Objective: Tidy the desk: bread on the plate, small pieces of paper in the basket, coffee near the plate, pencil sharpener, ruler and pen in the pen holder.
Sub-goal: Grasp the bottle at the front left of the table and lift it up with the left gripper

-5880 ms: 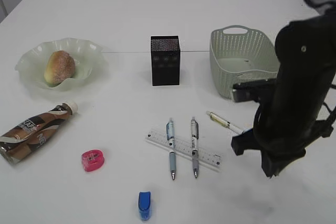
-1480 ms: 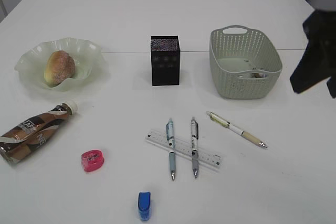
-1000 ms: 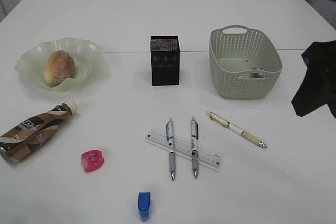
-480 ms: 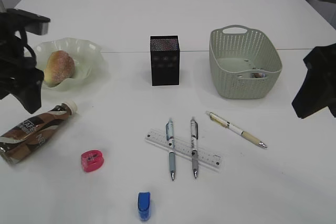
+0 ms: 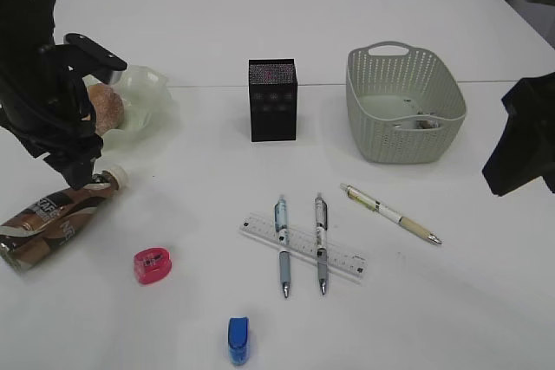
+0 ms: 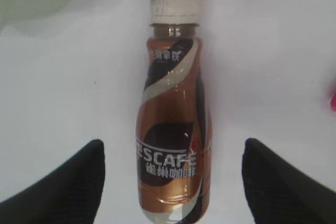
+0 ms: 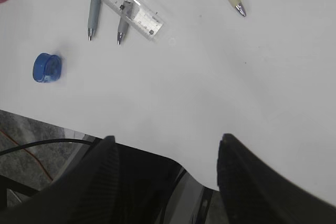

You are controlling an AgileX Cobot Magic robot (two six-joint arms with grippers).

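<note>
Left gripper (image 6: 170, 182) spread wide over the lying coffee (image 6: 173, 129); right gripper (image 7: 165, 153) open, holding nothing.

The left arm covers part of the plate (image 5: 143, 93) and of the bread (image 5: 106, 107) near the desk's (image 5: 347, 6) left edge, and the coffee's (image 5: 54, 214) far end runs past that edge of the exterior view. In the wrist view the bottle lies between the two fingertips (image 6: 63, 179), touching neither, cap pointing away. Counted: three pens, two (image 5: 283, 246) crossing under the one ruler (image 5: 302, 247) and one (image 5: 390, 213) toward the right edge; two sharpeners, pink (image 5: 153, 265) and blue (image 5: 238, 339), near the front edge; one pen holder (image 5: 273, 100); one basket (image 5: 403, 101), its contents hard to make out.
</note>
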